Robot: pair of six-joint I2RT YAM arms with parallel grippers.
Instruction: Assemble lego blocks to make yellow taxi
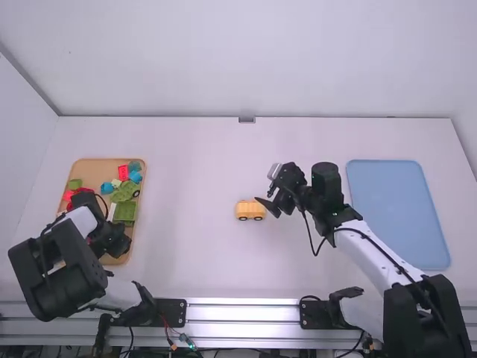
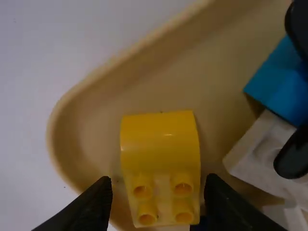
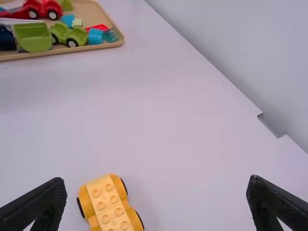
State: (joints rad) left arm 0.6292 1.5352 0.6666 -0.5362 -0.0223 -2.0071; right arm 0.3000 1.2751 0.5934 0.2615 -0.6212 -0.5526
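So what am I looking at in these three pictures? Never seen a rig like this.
Two robot arms, left and right, stand at a white table. The high view looks down from above and behind them; each wrist view comes from a camera on one arm.

A tan tray of colored toy pieces is on the left, a flat blue tray on the right. Between them sits a yellow wheeled base, apparently the taxi's underside.

Nothing looks held: the left gripper is open, a finger either side of a yellow block in the tan tray; the right gripper is open near the base.
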